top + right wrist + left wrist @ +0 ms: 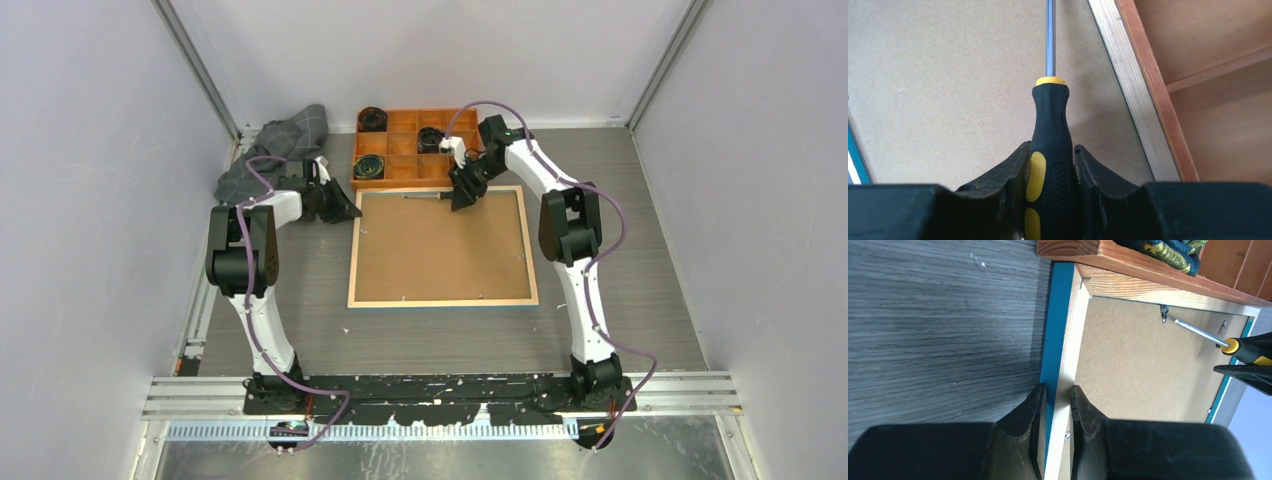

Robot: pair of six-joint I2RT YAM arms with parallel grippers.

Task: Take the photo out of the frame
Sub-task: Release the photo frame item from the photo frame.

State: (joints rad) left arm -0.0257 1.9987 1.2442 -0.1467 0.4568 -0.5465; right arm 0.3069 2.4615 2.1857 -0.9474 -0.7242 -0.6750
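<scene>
Grey table: frame, orange tray, cloth.

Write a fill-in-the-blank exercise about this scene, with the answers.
The right gripper holds a ____.
The left gripper grips the frame at its ____ edge.
The frame lies with its ____ side up.
The tray behind the frame is ____.
Answers: screwdriver; left; back; orange.

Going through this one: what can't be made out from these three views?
Hidden: the photo, in every view; the frame lies face down and the backing board covers it.
Cut off: the tip of the screwdriver, by the top edge of the right wrist view; too small from the top camera.
Too small: whether that tip sits under the clip, left wrist view.
</scene>
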